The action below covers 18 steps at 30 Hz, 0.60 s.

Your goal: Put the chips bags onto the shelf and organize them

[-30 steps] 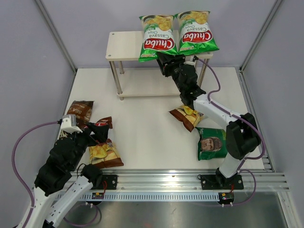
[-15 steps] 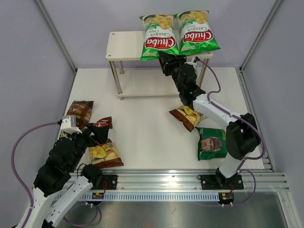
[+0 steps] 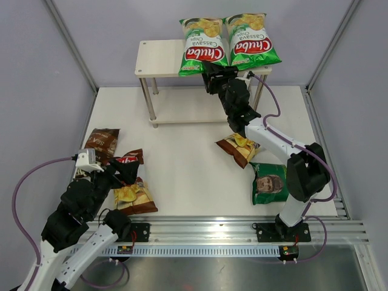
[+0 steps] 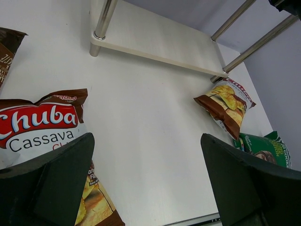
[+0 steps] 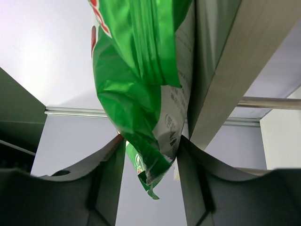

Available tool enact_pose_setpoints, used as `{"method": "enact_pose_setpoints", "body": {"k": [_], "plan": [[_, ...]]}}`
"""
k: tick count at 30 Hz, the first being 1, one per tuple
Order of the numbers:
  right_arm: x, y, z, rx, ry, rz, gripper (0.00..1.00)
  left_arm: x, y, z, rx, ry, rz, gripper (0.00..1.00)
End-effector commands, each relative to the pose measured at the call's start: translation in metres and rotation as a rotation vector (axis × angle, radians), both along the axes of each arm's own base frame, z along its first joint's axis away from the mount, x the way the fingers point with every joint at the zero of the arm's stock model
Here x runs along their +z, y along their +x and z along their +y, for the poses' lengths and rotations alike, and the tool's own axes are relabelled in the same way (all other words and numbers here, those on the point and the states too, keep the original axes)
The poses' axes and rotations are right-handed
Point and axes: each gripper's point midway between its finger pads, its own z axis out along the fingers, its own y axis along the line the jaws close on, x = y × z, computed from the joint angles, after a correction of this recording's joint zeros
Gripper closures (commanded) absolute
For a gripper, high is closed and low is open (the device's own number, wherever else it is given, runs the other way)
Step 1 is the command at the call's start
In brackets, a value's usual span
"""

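At twelve o'clock, right pincer (image 5: 150, 148) brackets the overhanging edge of a green bag (image 5: 136, 70), seemingly seating it on the shelf (image 5: 221, 70); grip unclear. Nearby, left pincer (image 4: 146, 141) gapes.

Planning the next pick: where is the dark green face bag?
Top view, right side: the dark green bag lies on the table, by the right arm, beside a brown bag.

The left arm (image 3: 79, 209) and right arm (image 3: 276, 139) are alike: chunky black joint housings joined by white links, a lilac cable (image 3: 21, 182) looping back from behind the dark wedge-shaped fingers (image 4: 61, 183), and a black base plate (image 3: 138, 231) at the metal rail.
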Motion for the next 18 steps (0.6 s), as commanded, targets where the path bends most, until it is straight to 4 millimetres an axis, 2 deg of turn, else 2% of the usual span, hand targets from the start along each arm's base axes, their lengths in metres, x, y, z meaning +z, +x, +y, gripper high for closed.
{"method": "enact_pose_setpoints", "body": {"k": [1, 7, 11, 12, 15, 16, 18], "plan": [[0.035, -0.011, 0.002, 0.004, 0.043, -0.065, 0.40, 0.010, 0.000, 0.005, 0.025, -0.021, -0.033, 0.01], [0.039, -0.032, 0.003, 0.021, 0.042, -0.069, 0.27, 0.011, 0.000, 0.006, 0.027, -0.023, -0.035, 0.01], [0.037, -0.043, 0.000, 0.028, 0.021, -0.057, 0.08, 0.011, 0.000, 0.006, 0.029, -0.024, -0.035, 0.01], [0.036, -0.046, -0.001, 0.028, 0.018, -0.055, 0.01, 0.011, 0.000, 0.006, 0.030, -0.022, -0.033, 0.01], [0.030, -0.056, -0.004, 0.043, -0.005, -0.046, 0.01, 0.010, 0.001, 0.006, 0.033, -0.019, -0.028, 0.01], [0.035, -0.062, -0.006, 0.055, -0.003, -0.052, 0.01, 0.010, 0.001, 0.006, 0.035, -0.019, -0.028, 0.01], [0.023, -0.067, -0.005, 0.071, -0.041, -0.025, 0.00, 0.010, 0.001, 0.006, 0.037, -0.019, -0.026, 0.01]]}}
